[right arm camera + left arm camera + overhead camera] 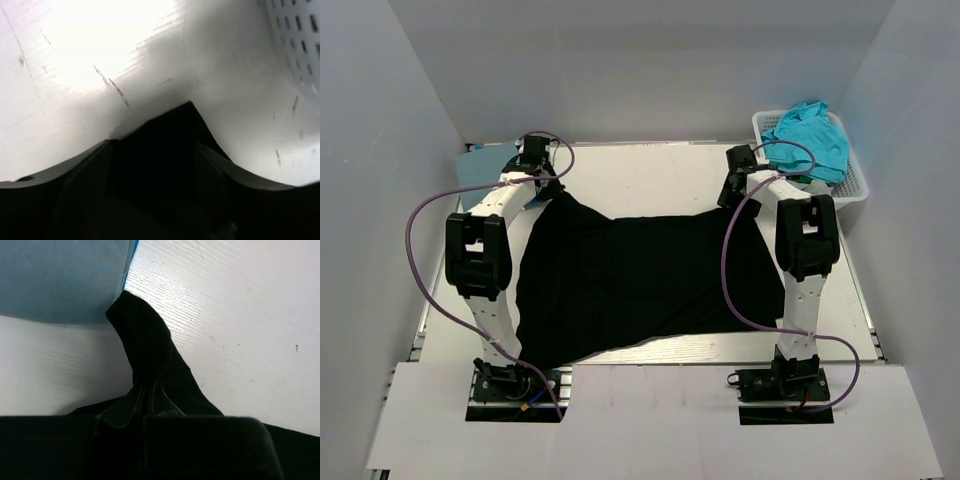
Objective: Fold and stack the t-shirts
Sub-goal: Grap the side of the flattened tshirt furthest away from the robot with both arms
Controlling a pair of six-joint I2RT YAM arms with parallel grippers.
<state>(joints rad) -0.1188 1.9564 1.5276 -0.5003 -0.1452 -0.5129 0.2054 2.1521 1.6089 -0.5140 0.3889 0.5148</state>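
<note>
The left gripper (148, 392) is pinched narrow on a far corner of the black shirt (640, 280). The table (650, 170) is white and scuffed, and pale grey panels (380, 150) wall it in. The shirt lies spread across the table's middle, between the arms. The right gripper (155, 145) stands wide, the shirt's other far corner between its fingers. A blue shirt (60, 280) lies just beside the left corner. A turquoise shirt (810, 135) sits in the basket (855, 190).
</note>
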